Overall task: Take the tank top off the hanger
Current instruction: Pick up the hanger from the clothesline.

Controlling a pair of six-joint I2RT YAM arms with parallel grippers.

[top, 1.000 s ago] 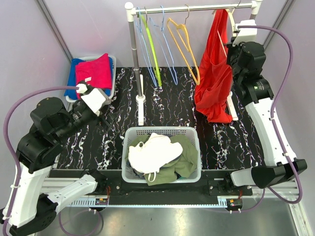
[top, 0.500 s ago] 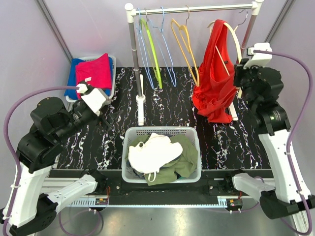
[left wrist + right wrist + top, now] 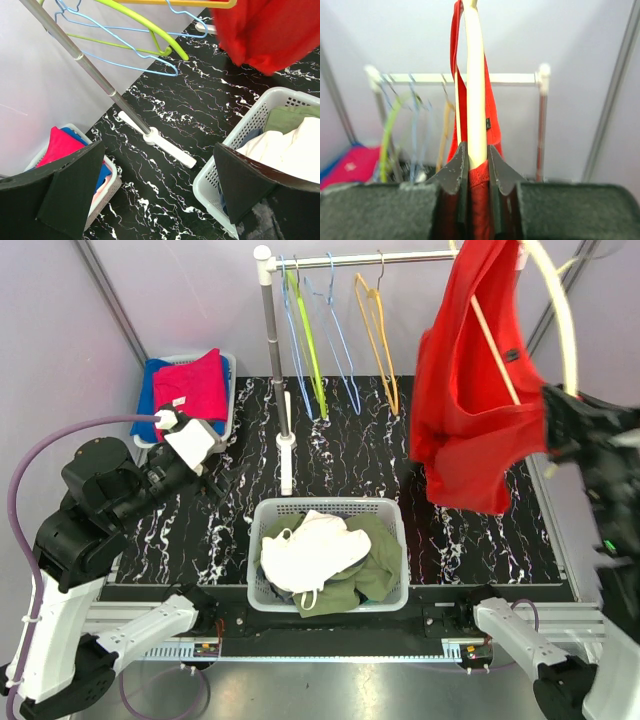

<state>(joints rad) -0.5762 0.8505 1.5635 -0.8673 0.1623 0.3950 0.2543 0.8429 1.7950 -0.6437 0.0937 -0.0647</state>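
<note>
A red tank top (image 3: 470, 390) hangs on a cream hanger (image 3: 560, 310), high above the table's right side and away from the rail (image 3: 380, 257). My right gripper (image 3: 548, 428) is shut on the hanger's lower arm. In the right wrist view the jaws of this gripper (image 3: 477, 160) pinch the cream hanger (image 3: 476, 100) and a fold of the tank top (image 3: 481, 176). The hanger's hook shows, blurred, at the top right of the top external view. My left gripper (image 3: 222, 485) hovers over the table's left side. Its jaws (image 3: 157, 147) stand wide open and hold nothing.
A white basket (image 3: 325, 508) of clothes sits at the front centre. A bin (image 3: 228, 365) with red and blue clothes stands at the back left. Blue, green and yellow empty hangers (image 3: 320, 330) hang on the rail, which a pole (image 3: 272, 350) holds up.
My right arm has carried the hanger with the tank top off the rail, up and toward the near right. The left arm has not moved.
</note>
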